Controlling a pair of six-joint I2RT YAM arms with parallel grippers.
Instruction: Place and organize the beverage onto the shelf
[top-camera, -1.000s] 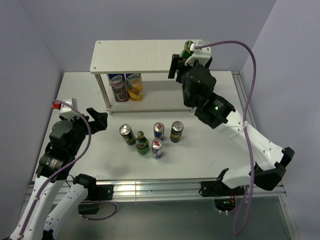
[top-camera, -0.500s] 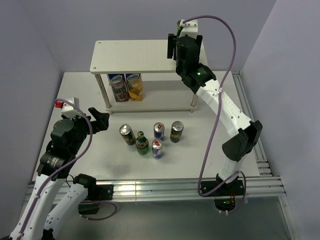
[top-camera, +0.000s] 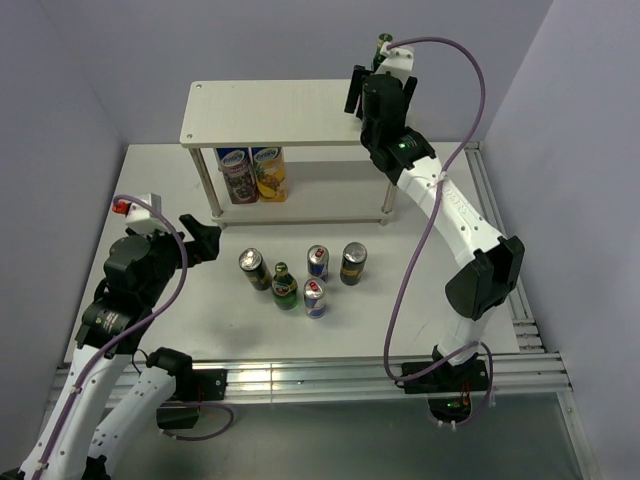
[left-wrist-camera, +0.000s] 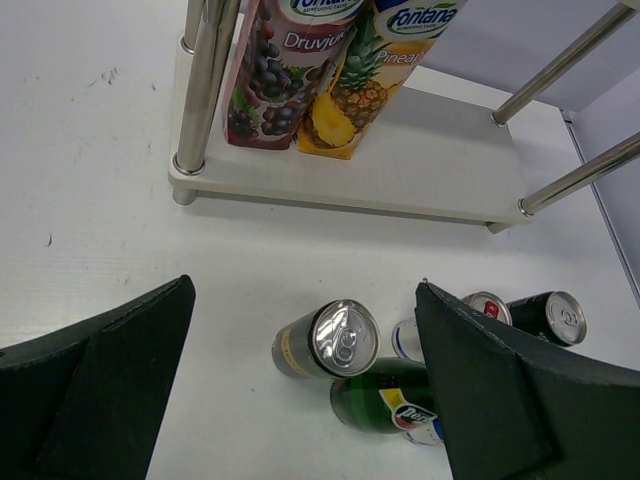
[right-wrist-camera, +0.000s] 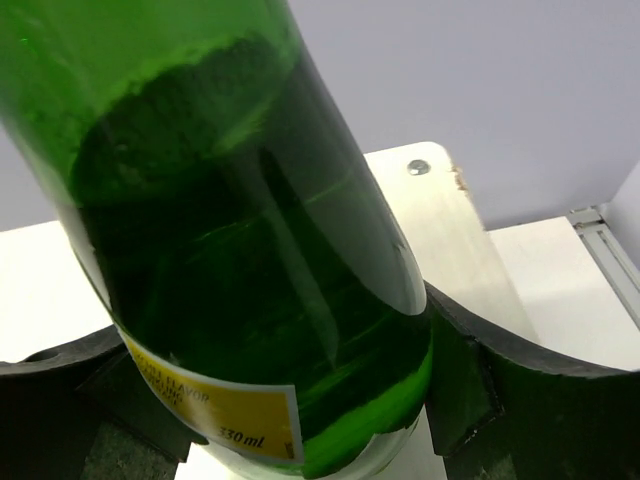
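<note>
My right gripper is shut on a green glass bottle and holds it upright over the back right corner of the shelf's top board. In the right wrist view the bottle fills the frame between my fingers, with the board's corner behind it. On the table stand a second green bottle, two dark cans and two blue-and-silver cans. My left gripper is open and empty, left of them; its view shows the dark can and the bottle.
Two juice cartons stand at the left of the shelf's lower board, next to a metal leg. Walls close in behind and on both sides of the table. A metal rail runs along the near edge.
My right arm has carried the green bottle down and back, from the shelf's front right to over its back right corner. The left arm has barely moved.
</note>
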